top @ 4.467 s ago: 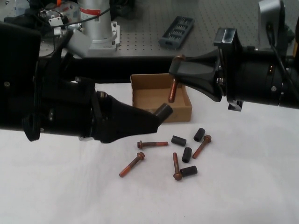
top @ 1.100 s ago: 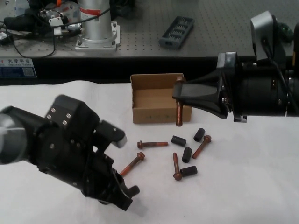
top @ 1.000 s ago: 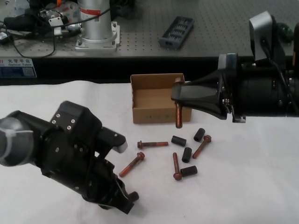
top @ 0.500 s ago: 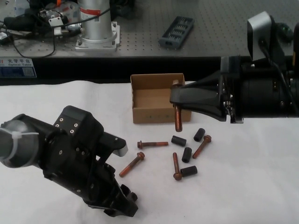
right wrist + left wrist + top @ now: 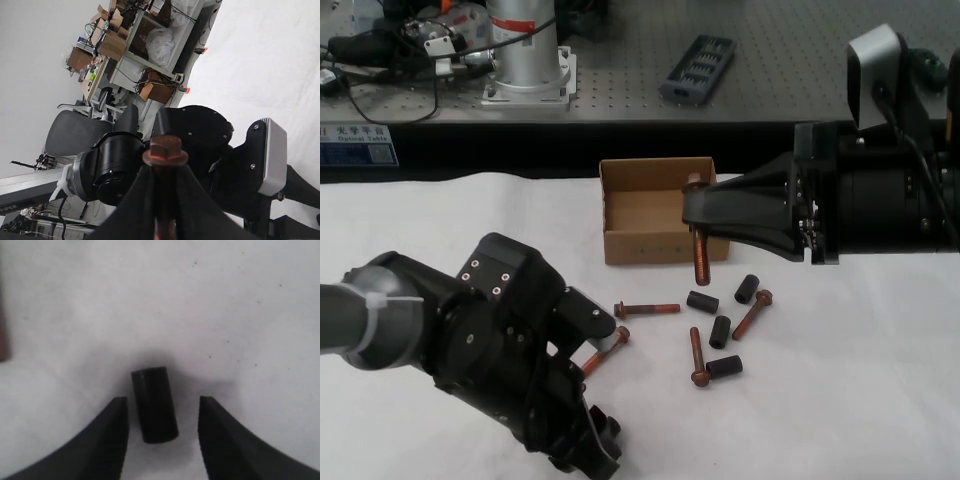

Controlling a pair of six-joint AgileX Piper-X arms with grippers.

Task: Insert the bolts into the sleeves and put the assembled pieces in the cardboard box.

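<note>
My left gripper points down at the white cloth, its fingers open. A black sleeve lies on the cloth between them, with a gap on each side. In the high view this gripper is low at the cloth's front left. My right gripper is shut on a copper bolt, which hangs upright in front of the cardboard box. The bolt's hex head sits above the fingers. Several bolts and sleeves lie loose on the cloth.
The left arm's body covers part of one loose bolt. Behind the cloth is a perforated metal table with a dark ridged tray and a metal post base. Free cloth lies to the front right.
The left arm came down from near the box to the cloth's front left; the sleeve it held now lies between open fingers. The right gripper edged toward the front with its bolt.
</note>
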